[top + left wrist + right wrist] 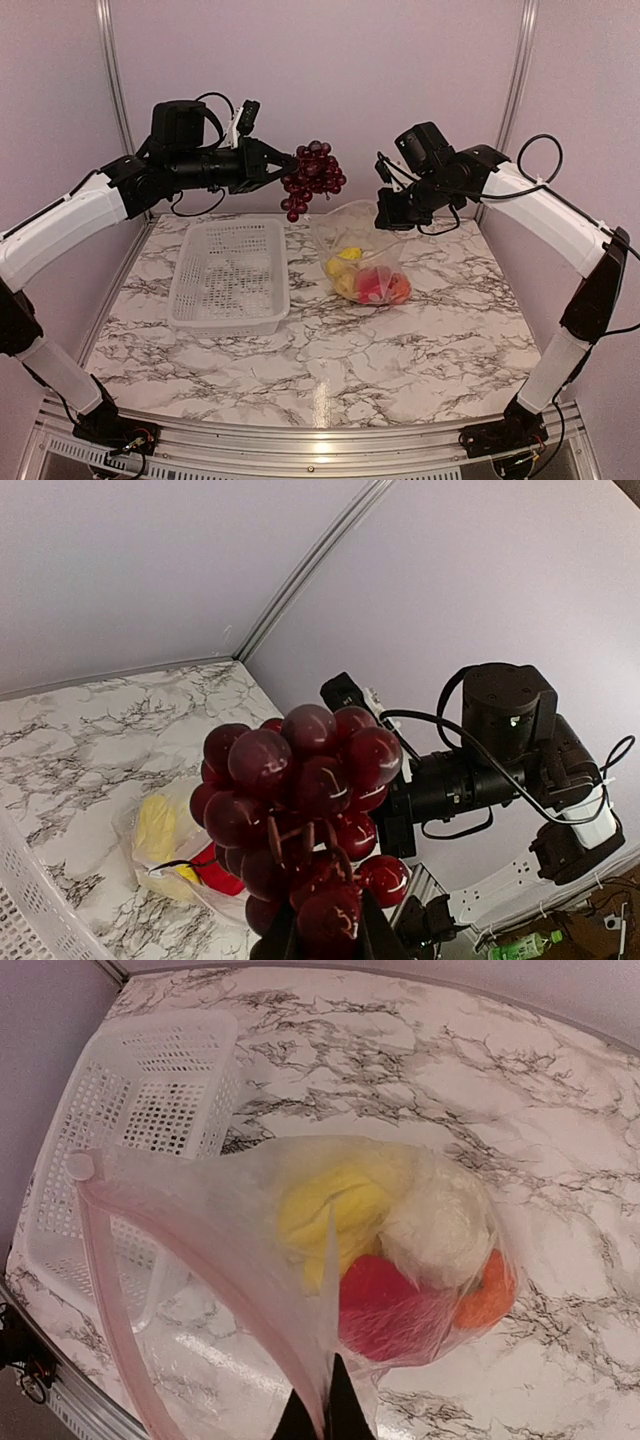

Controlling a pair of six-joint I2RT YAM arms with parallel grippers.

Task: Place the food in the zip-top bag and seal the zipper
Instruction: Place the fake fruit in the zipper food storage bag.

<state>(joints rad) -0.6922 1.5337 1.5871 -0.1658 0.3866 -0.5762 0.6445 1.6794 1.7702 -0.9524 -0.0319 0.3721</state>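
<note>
A dark purple grape bunch (313,178) hangs in the air above the table's back, with my left gripper (283,168) shut on it; in the left wrist view the grapes (300,800) fill the middle, with the fingertips closed on the upper part of the bunch. My right gripper (386,214) is shut on the upper edge of the clear zip-top bag (358,250), holding its mouth up. Inside the bag (230,1230) lie yellow pieces (320,1210), a whitish piece (435,1220), a red piece (385,1305) and an orange fruit (485,1290). The pinkish zipper (103,1280) curves along the open mouth, its white slider (78,1167) at the end.
A white slotted basket (230,275) stands left of the bag on the marble table (400,350). Purple walls with metal posts (112,70) close in the back and sides. The grapes hang left of the bag's mouth and above it.
</note>
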